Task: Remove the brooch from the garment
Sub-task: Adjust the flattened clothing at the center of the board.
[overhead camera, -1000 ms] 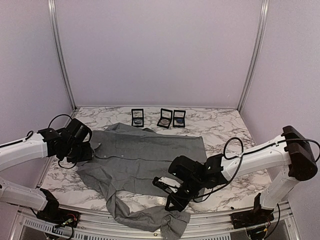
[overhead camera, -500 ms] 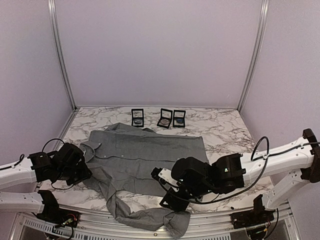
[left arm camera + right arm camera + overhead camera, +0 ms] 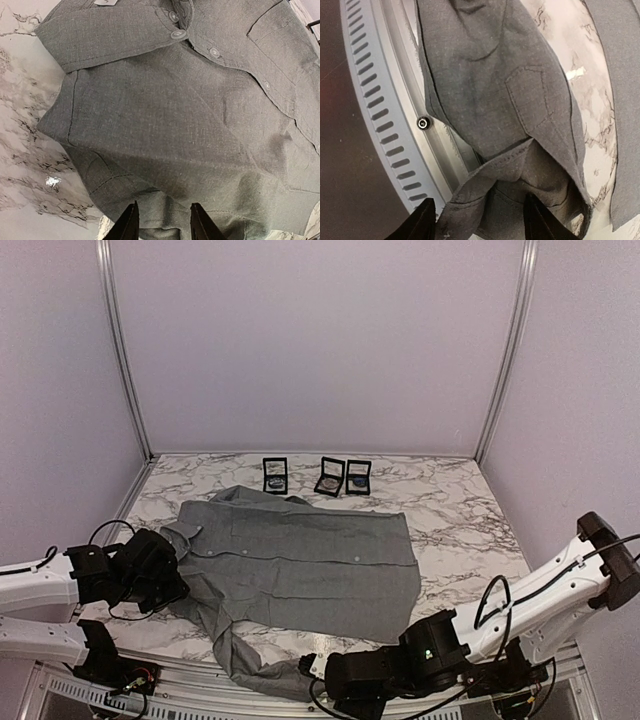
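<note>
Garment [image 3: 300, 560] lies spread on table [image 3: 450, 500] — sleeve [image 3: 262, 675] overhanging edge.

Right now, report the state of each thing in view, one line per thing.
Garment: spread flat, front up.
Sleeve: draped over the near edge, cuff crumpled.
Three small black boxes: open, lids raised, in a row at the far edge.
Left gripper: open, over the shirt's shoulder area, holding nothing.
Right gripper: open, fingers either side of the cuff.
</note>
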`<action>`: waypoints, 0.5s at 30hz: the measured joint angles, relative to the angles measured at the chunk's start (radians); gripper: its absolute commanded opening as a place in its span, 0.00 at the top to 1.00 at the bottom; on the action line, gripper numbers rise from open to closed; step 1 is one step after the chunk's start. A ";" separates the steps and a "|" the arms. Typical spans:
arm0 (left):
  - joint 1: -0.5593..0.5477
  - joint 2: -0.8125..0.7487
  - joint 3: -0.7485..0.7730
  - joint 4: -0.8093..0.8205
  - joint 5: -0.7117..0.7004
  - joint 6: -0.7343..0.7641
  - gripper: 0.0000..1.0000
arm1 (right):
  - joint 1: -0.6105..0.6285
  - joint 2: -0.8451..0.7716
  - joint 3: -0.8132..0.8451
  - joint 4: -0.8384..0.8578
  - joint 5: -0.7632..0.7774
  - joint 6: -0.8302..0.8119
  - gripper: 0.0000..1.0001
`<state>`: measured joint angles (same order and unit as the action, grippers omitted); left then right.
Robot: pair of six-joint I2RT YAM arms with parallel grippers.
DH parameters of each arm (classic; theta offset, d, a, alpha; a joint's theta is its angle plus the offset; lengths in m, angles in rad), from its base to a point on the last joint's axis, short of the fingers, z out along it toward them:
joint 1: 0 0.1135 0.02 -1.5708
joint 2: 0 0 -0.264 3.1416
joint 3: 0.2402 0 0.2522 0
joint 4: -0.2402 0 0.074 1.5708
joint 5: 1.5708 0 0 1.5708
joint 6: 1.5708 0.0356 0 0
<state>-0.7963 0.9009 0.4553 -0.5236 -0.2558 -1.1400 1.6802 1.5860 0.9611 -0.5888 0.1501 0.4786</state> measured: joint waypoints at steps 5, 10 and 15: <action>-0.002 0.007 0.003 0.000 -0.007 0.000 0.64 | 0.007 0.023 0.006 -0.020 0.008 0.031 0.97; -0.002 0.015 0.007 0.001 -0.007 0.002 0.65 | 0.008 0.031 0.073 -0.088 0.001 0.024 1.00; -0.004 0.024 0.007 0.019 -0.006 0.002 0.67 | -0.016 -0.023 0.220 -0.116 -0.078 -0.024 1.00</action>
<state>-0.8005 0.9249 0.4625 -0.5049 -0.2623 -1.1381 1.6646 1.5631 1.1812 -0.7048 0.0719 0.4545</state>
